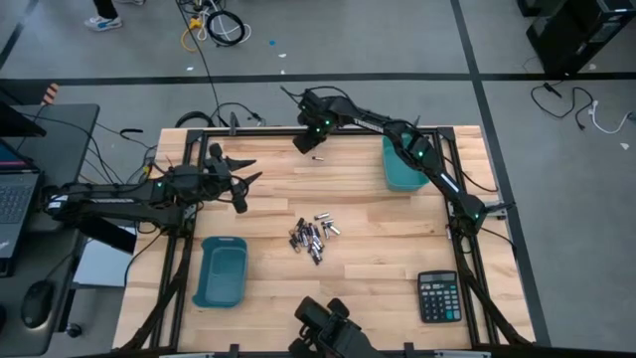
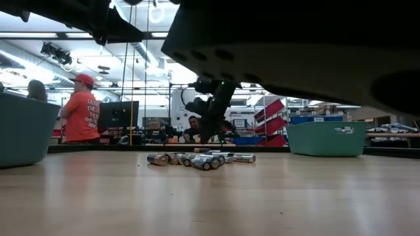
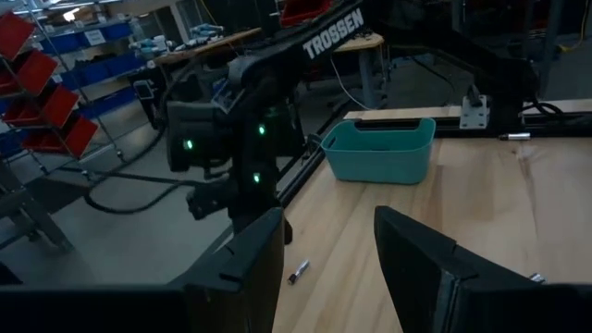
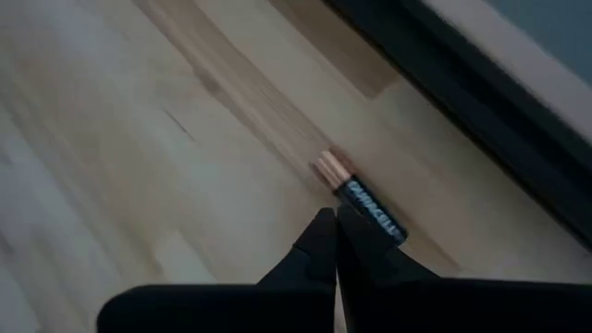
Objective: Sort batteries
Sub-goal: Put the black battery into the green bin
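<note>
A heap of small silver and black batteries lies on the middle of the wooden table, also seen low across the table. One black and copper battery lies alone near the far edge. My right gripper is shut and hangs just over that lone battery, reaching across to the far edge. My left gripper is open and held above the table's left half, left of the heap, its fingers pointing toward the right arm.
One teal bin sits near the left front, another teal bin at the far right. A black calculator lies at the right front. Black frame rails border the table. People stand in the room beyond.
</note>
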`<state>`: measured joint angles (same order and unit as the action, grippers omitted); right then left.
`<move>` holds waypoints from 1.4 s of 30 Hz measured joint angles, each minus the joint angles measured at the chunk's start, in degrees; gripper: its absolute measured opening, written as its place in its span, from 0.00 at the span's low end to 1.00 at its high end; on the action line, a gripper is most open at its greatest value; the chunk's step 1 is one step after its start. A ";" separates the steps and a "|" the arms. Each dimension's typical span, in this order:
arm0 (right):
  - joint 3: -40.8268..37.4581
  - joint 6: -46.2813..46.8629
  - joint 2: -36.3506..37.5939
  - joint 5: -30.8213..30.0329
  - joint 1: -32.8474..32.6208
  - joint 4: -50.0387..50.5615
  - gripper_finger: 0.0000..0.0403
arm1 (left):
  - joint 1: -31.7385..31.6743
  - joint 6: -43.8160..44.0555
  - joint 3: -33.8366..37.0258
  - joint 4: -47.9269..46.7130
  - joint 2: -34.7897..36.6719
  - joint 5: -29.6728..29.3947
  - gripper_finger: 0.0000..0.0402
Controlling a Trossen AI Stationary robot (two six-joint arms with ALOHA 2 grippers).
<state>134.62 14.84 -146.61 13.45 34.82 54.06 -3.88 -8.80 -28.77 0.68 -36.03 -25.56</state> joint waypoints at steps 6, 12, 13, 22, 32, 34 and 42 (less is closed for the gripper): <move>0.17 2.84 -0.15 -4.72 0.50 -1.23 0.00 | 0.00 0.03 0.00 0.24 -0.30 0.02 0.42; 0.25 7.78 -2.96 -1.45 2.51 -1.47 0.00 | 0.00 -0.96 0.00 0.36 -0.28 0.15 0.42; 0.29 7.98 -3.36 -0.94 2.78 -1.68 0.00 | 0.00 -1.23 0.00 0.36 -0.29 0.17 0.42; 0.27 0.32 -2.23 17.08 5.61 -0.27 0.00 | 0.00 -2.82 0.00 0.34 -0.30 0.17 0.42; 0.27 -0.20 -2.41 4.09 3.02 -1.29 0.00 | 0.00 -3.18 0.00 1.73 -0.28 0.15 0.42; 0.27 -0.58 -1.09 2.33 2.42 -0.06 0.00 | 0.00 -3.00 0.00 1.14 -0.28 0.15 0.42; 0.38 -8.65 12.64 -8.92 -0.51 6.80 0.00 | -0.85 3.86 -2.24 -9.32 -4.21 1.65 0.40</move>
<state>135.00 6.19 -133.98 4.53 34.32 60.86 -4.73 -4.94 -31.01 -8.65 -40.24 -23.91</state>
